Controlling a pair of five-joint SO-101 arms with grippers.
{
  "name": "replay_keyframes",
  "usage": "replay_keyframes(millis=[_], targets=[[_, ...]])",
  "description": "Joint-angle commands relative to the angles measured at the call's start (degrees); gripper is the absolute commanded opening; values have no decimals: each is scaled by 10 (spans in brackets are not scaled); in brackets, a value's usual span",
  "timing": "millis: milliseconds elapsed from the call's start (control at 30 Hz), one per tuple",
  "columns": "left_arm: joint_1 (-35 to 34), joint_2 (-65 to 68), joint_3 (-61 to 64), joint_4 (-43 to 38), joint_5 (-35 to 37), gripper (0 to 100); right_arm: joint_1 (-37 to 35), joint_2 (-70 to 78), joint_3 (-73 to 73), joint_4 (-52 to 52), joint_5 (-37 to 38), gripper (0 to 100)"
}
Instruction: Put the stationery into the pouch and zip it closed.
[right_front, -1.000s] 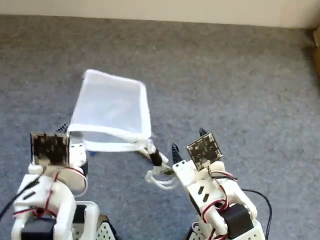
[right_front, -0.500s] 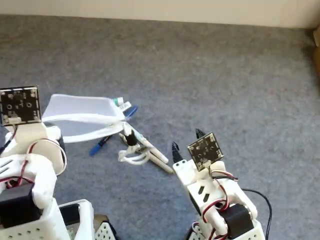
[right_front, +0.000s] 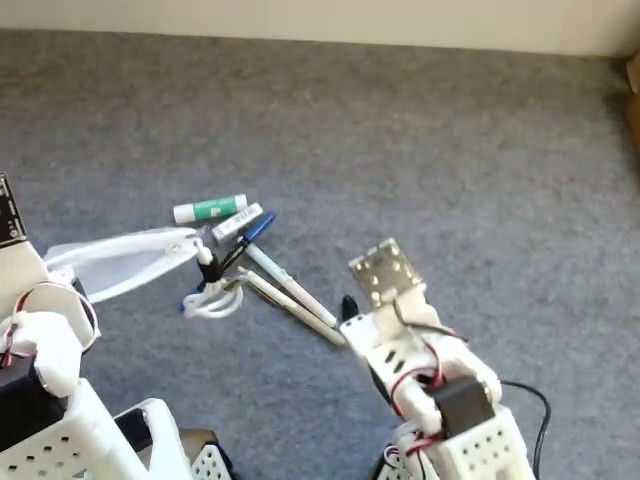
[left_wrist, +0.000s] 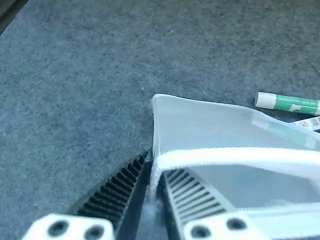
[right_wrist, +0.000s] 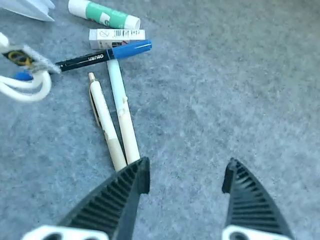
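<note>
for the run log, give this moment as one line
left gripper: shut on pouch edge | right gripper: open, near pens | pens, glue stick: on carpet, outside pouch

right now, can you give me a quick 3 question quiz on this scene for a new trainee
1. True or false: the left gripper is shut on the edge of the pouch.
2. Fill in the missing word: the right gripper has its jaws ____, with nothing between them.
3. Where do the glue stick and the blue pen lie?
A. inside the pouch
B. on the grey surface, outside the pouch
C. between the right gripper's jaws

Key: 1 true; 2 open; 3 B.
</note>
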Motion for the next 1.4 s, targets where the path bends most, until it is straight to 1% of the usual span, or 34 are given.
replay_keyframes(millis=[0,67,233,367,667,867,1000,1367], targets=[[-27,7,-28,0,0,6,3,127,-103,-13,-15,221],[-39,7,-28,0,0,6,1,190,-145,-13,-33,221],[-41,7,-27,7,-1,7,-44,327,-222,-13,-37,221],[-41,7,-27,7,-1,7,-81,407,-284,-14,-37,221],[-39,7,-27,7,-1,7,-138,570,-427,-17,-38,220],[-40,4,-27,8,-1,7,-144,685,-493,-59,-38,220],[-41,2,-27,9,-1,7,-160,748,-517,-81,-38,220],[-42,2,-28,30,-2,7,-163,858,-589,-80,-37,220]])
